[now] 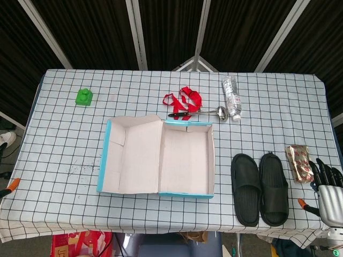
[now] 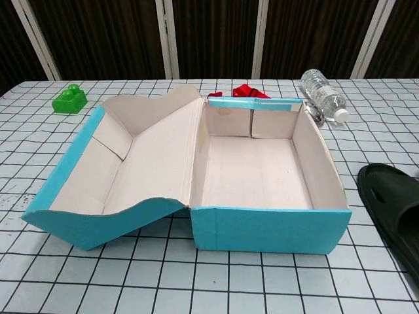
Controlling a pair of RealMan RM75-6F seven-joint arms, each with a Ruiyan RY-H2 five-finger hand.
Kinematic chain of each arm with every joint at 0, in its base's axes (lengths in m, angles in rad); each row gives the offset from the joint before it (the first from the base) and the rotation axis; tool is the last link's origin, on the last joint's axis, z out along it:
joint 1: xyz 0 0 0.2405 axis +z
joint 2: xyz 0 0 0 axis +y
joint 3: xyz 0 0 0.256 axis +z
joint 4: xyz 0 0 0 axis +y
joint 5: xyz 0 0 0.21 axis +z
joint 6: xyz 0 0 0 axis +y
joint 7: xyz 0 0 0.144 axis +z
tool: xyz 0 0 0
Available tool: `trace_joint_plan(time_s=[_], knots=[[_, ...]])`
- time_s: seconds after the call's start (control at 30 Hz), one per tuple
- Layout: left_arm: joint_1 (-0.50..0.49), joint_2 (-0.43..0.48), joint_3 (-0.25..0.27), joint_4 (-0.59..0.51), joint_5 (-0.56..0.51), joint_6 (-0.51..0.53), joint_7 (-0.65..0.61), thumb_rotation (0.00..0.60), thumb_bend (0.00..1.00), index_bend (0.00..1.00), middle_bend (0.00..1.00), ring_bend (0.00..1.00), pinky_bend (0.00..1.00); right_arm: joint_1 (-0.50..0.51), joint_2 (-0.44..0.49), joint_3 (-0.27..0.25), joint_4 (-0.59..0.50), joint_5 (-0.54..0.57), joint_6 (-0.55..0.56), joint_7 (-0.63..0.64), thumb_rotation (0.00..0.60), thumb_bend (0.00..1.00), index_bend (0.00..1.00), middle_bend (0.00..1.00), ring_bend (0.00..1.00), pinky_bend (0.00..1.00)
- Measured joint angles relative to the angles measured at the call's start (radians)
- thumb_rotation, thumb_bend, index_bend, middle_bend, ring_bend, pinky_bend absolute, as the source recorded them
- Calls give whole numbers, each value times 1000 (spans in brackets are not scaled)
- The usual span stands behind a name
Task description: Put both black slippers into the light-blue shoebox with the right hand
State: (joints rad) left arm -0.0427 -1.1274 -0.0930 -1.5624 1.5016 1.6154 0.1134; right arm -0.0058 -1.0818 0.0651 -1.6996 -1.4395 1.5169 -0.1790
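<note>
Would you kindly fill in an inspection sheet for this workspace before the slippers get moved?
Surface: table under a white cloth with a black grid, faint speckled marks left of the box.
Job's things: light-blue shoebox open, lid folded out to its left, nothing inside; two black slippers side by side to its right, soles down.
Clutter: green toy block, red ribbon, metal spoon, plastic water bottle, patterned packet.
Hands: right hand at the table's right edge, fingers apart, holding nothing; left hand just in view at the far left.
Cables: dark ones below the table's front edge.
Surroundings: dark slatted wall with pale struts.
</note>
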Motion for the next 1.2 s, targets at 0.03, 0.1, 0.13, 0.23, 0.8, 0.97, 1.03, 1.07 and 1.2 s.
trace_joint_plan(time_s=[0.03,0.1,0.13,0.23,0.8,0.97,1.03,1.07,1.2], knots=[[0,1,1,0,1,0,-3,600,273,46,0,0,15,-1,1,0,-1,0,1,0,600,152,89,67,96,104],[0,2,2,0,4,0,-6,600,273,46,0,0,15,-3,1,0,-3,-1,6,0,600,152,90,67,96,104],[1,3,2,-1,6,2,-8,600,273,46,0,0,15,-4,1,-1,-3,-2,8,0,600,152,89,67,96,104],[3,6,6,-6,12,6,-11,600,273,46,0,0,15,-7,4,-4,-8,-3,9,0,600,152,89,66,96,104],[-1,-1,3,-8,-11,-14,27,600,273,46,0,0,15,11,49,-15,-48,9,-65,60,600,152,83,66,96,104],[-6,-10,-1,-2,-4,-9,26,600,273,47,0,0,15,82,180,-18,-126,22,-235,116,600,152,63,66,96,104],[-6,-9,1,-1,-4,-12,24,600,273,46,0,0,15,120,242,-15,-171,45,-320,118,600,152,55,66,96,104],[-6,-8,2,-1,-5,-13,21,600,273,46,0,0,15,150,283,-11,-203,69,-383,114,600,152,53,66,96,104],[-5,-2,3,-2,-4,-15,4,600,273,46,0,0,15,275,405,7,-297,197,-611,82,600,152,36,66,96,104]])
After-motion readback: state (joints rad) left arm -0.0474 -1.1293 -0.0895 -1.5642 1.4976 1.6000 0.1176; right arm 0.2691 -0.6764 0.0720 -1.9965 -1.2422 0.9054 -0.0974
